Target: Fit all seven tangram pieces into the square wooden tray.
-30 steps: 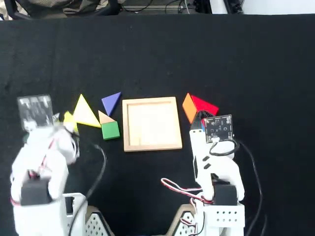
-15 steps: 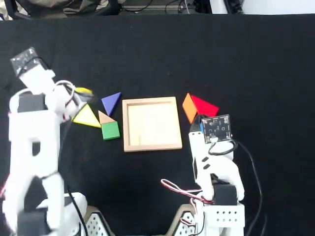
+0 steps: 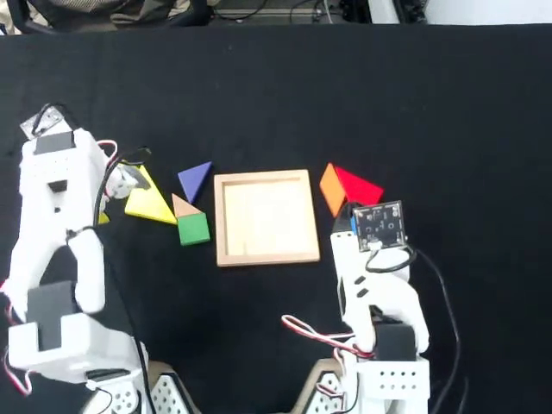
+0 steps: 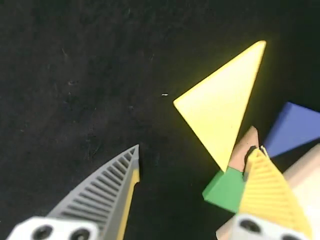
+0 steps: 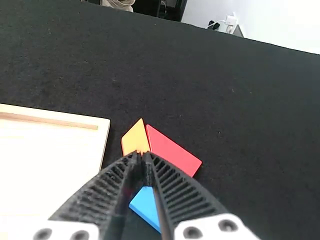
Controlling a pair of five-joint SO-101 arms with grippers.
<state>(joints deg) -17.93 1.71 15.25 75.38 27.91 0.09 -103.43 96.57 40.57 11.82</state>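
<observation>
Closed fingers (image 5: 172, 187) near orange piece (image 5: 134, 140), red piece (image 5: 172, 152)

I find no text, number or sign that I can read, not even on the tray (image 3: 267, 257).

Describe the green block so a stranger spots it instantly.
Find the wooden tray at the centre. Just off its left edge, by the near corner, sits the green block, against a tan triangle. It alone is square; its neighbours are triangles.
</observation>
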